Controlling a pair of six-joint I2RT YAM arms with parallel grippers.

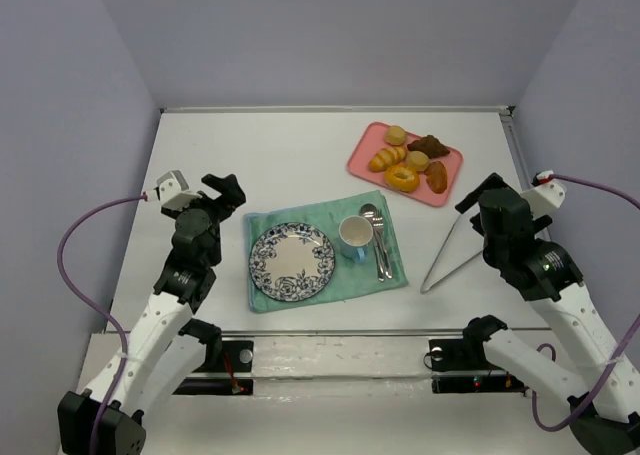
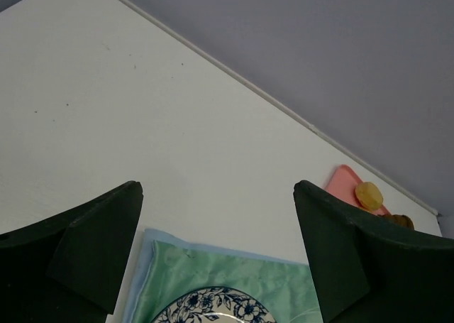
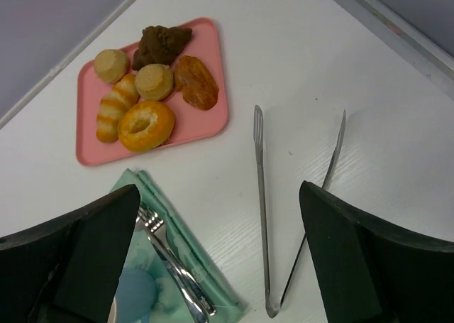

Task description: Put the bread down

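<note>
Nothing of the task looks done yet. All the bread [image 3: 145, 125] sits on the pink tray [image 1: 362, 147] at the far right of the surface [image 1: 250, 155]. I count six pieces: a ring-shaped one, a striped roll, two round buns, a dark chocolate-coloured pastry and a reddish-brown oval one. They lie close together, several touching.

The blue-patterned plate [image 1: 291, 262] lies bare on the teal placemat [image 1: 330, 207], well apart from the tray. A cup [image 1: 356, 235] stands just beside it, and a spoon and fork [image 1: 378, 243] lie to the cup's right. I judge the plate to be where the bread goes, though the task does not say so.

The metal tongs [image 3: 261, 195] lie spread on the surface between the placemat and the right arm, with nothing touching them.

The right end effector [image 3: 216, 194] hangs above the tongs with its fingers wide apart and nothing between them. The left end effector [image 2: 216, 188] is also spread wide and empty, above the placemat's far left corner.

Every step is left: taking up the tongs or a piece directly, carrying it across and setting it down.
</note>
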